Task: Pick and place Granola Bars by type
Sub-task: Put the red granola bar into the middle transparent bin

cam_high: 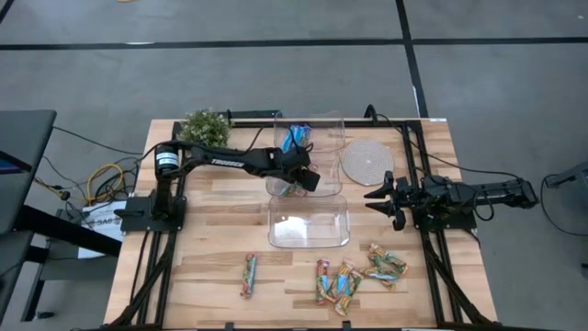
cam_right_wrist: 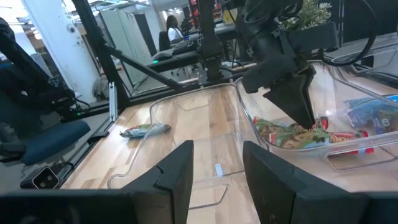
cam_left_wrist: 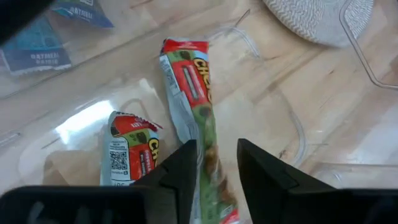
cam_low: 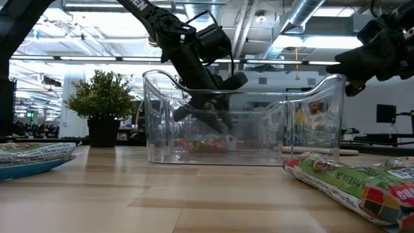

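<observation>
My left gripper [cam_left_wrist: 217,149] reaches slanting down into the middle clear tub [cam_high: 274,184] and is open. A red-green-orange granola bar [cam_left_wrist: 193,93] lies flat on the tub floor, and its near end runs into the gap between the fingers. A second bar of the same kind [cam_left_wrist: 127,152] lies beside it. Blue bars [cam_high: 296,138] sit in the far tub. More bars lie loose on the near part of the table [cam_high: 342,280]. My right gripper [cam_high: 377,195] waits open at the table's right, level and clear of everything. My left gripper has a finger [cam_left_wrist: 180,171] on either side of the near end of the red-green-orange bar [cam_left_wrist: 211,165], coming from above at a slant, along the bar. The bar lies flat on the tub floor. Whether the fingers touch it I cannot tell.
A third clear tub [cam_high: 308,198] stands on the near side of the middle one. A round woven mat [cam_high: 367,161] lies at the far right and a small potted plant [cam_high: 204,127] at the far left. A single bar [cam_high: 248,276] lies near the front left.
</observation>
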Robot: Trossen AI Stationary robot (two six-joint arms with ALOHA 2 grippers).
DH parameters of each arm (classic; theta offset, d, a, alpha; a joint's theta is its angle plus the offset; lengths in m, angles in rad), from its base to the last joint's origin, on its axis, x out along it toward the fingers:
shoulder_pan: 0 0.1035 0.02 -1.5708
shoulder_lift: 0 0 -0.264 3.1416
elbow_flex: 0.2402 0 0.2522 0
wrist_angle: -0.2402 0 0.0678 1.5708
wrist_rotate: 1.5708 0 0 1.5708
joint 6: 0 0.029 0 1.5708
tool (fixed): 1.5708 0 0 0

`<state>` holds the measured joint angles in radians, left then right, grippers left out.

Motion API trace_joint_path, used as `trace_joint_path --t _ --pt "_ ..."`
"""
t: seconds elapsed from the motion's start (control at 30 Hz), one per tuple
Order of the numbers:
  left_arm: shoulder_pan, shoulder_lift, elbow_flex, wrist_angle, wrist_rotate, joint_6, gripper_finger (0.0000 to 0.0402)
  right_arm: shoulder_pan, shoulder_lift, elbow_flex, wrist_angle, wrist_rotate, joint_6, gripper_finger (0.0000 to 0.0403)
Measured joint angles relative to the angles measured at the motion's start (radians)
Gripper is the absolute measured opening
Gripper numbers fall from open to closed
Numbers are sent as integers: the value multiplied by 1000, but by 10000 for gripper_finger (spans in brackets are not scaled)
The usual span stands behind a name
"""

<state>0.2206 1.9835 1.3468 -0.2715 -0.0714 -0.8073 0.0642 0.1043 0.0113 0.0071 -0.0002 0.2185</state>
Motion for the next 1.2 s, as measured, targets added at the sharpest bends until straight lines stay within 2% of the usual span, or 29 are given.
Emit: trace_joint_path --t 0.57,0.73,1.03,1.2 --pt "2 -2 0 80 14 2 100 0 0 0 0 0 0 134" --pt "-2 -3 5 167 67 1 100 0 0 0 0 0 0 133" --pt "-20 -12 173 151 74 98 100 0 0 0 0 0 0 133" --pt "-44 -49 290 85 9 196 100 0 0 0 0 0 0 134"
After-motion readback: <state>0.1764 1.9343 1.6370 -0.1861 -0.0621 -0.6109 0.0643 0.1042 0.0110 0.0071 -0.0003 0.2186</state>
